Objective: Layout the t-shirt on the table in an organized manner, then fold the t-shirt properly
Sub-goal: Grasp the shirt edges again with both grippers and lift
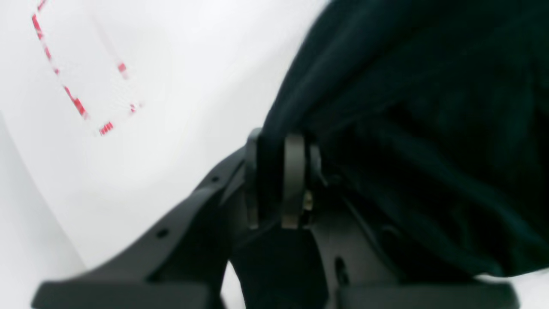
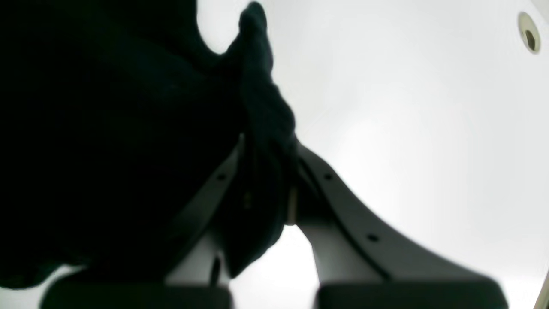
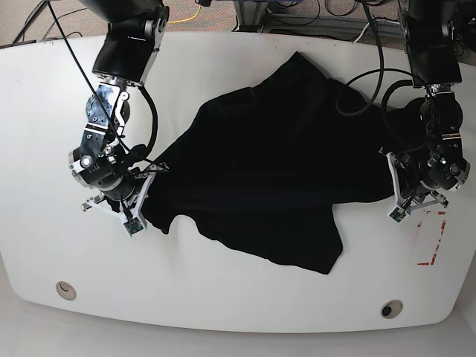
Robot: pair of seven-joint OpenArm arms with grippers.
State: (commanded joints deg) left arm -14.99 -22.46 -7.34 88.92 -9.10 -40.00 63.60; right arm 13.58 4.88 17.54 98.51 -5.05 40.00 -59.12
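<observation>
The t-shirt [image 3: 260,163], black and unprinted, held at two opposite edges while being spread; the left gripper [image 1: 274,180] has its jaws closed on a bunched fold of cloth, as the left wrist view shows, and the right gripper [image 2: 266,189] is likewise clamped on a gathered ridge of fabric in the right wrist view. In the base view the garment lies across the middle of the table [image 3: 245,305], stretched between the two arms, with one corner pointing to the far edge and another lobe sagging toward the near edge; deep wrinkles run through it and it is not yet flat. The red tape mark [image 3: 431,242] lies just beside the left gripper, clear of the cloth; two small holes [image 3: 65,288] sit near the front edge. Judged step: layout, early in the task. To do it well, both grips should draw apart evenly so the slack comes out without dragging the whole shirt sideways; the cloth should be lowered before release so the tensioned edges do not spring back into folds; pinching several layers at once risks leaving a hidden crease.
</observation>
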